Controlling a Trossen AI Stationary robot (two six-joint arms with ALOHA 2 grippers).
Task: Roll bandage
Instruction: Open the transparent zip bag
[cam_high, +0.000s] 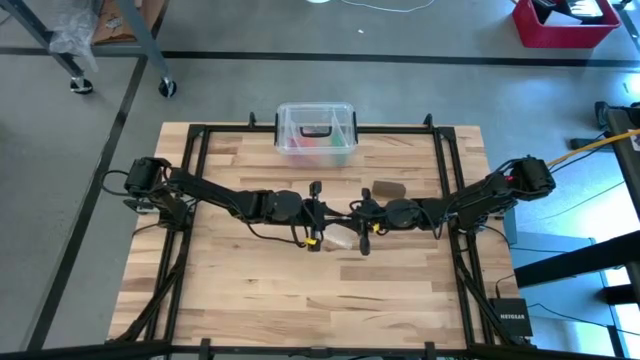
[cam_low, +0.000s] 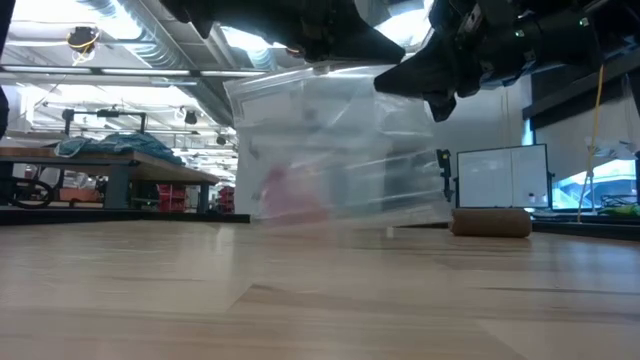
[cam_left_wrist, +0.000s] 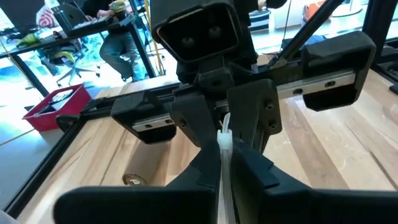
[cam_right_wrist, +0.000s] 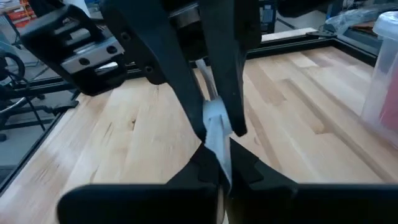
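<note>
The left end effector (cam_high: 318, 216) and the right end effector (cam_high: 362, 222) met at the centre of the worktop (cam_high: 240, 290), both clenched on a clear bag (cam_high: 341, 240) held between them above the wood. The bandage (cam_high: 387, 189), a small brown roll, lay on the worktop at two o'clock from them, near the box (cam_high: 315, 131) at twelve.

From above, the clear bag (cam_high: 340, 240) is mostly in sight just below the two grippers. In the low view, the box (cam_low: 340, 150) is blurred, its contents unreadable; both arms are cut off at the top.
</note>
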